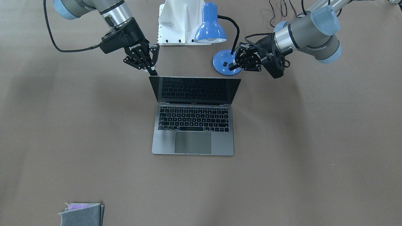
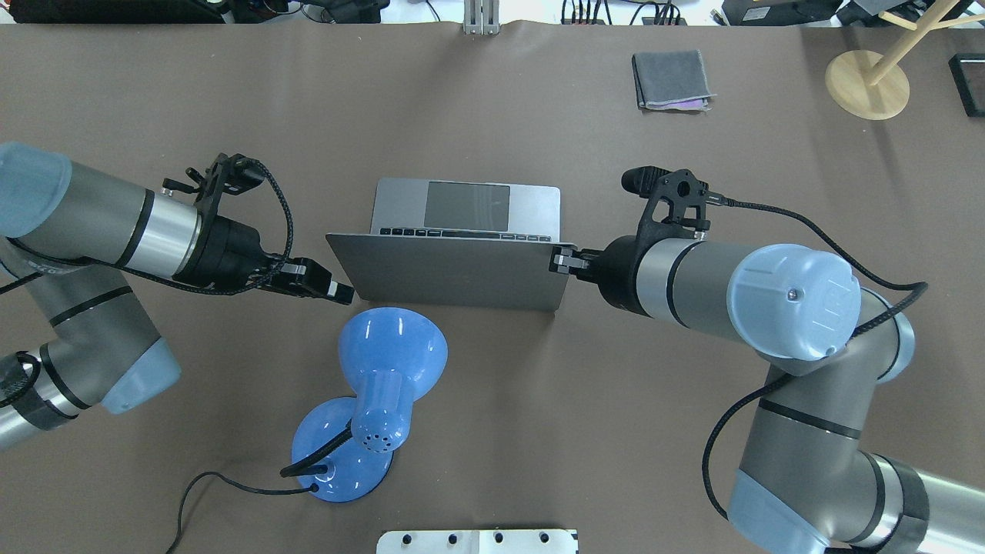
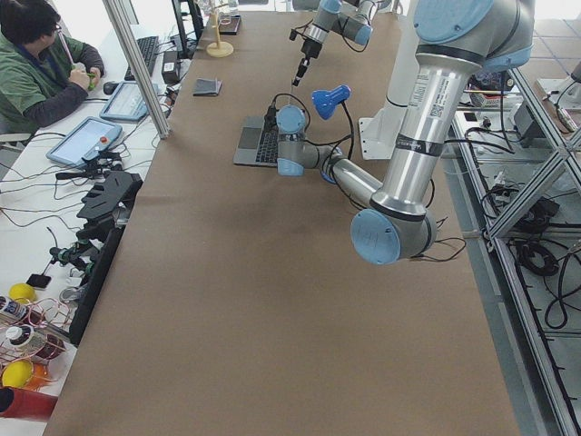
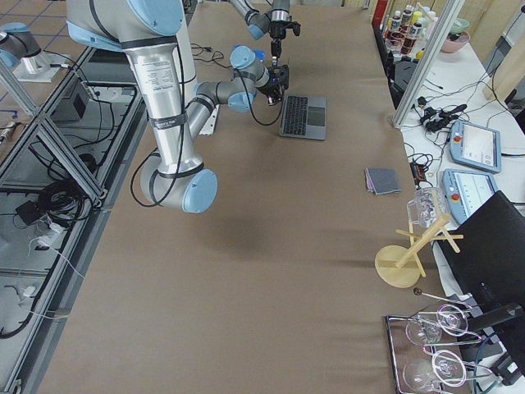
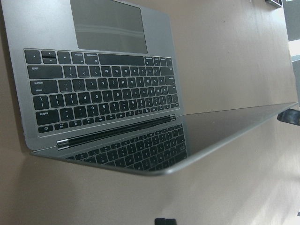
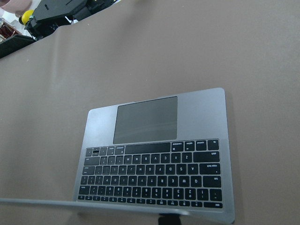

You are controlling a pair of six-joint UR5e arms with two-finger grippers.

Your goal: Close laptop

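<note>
Now the thin grey metal laptop (image 1: 193, 125) sits open in the middle of the table (image 1: 314, 157), and my right gripper (image 1: 152, 70), fingers together, touches a top corner of its lid (image 2: 450, 271) from behind. My left gripper (image 1: 233, 66), fingers together too, hangs near the other corner. I think the closing push is just starting, so next I should press the lid gently down until it lies flat.

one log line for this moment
laptop: open, lid up | right gripper: shut, at lid's top corner | left gripper: shut, near lid, apart
</note>
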